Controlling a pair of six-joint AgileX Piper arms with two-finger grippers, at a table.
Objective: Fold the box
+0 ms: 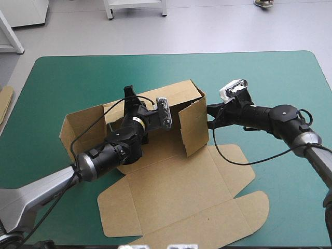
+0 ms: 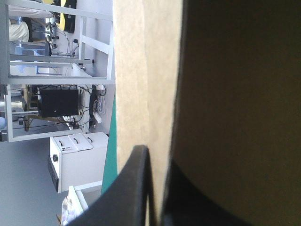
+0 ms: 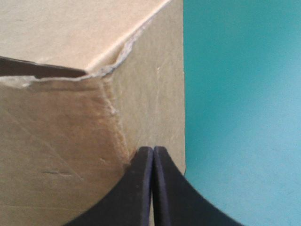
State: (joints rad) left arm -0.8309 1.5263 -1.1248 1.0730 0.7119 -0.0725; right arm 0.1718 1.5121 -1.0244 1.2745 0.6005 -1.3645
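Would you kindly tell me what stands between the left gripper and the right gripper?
A raised side wall of the box stands between the left gripper and the right gripper, as the high view shows.

You're working with a box [image 1: 176,192] of plain brown board, matt and paper-faced. At the corner next to the right gripper [image 3: 153,149] its facing is creased and torn, and a pale, rough, fibrous edge shows there. The teal-green cover [image 1: 78,78] looks smooth and matt, with no weave you could make out. The black fingers [image 3: 136,188] look like smooth plastic with a dull sheen. The left arm [image 1: 44,189] has a satin grey, metal-looking sleeve behind a glossier black casing.
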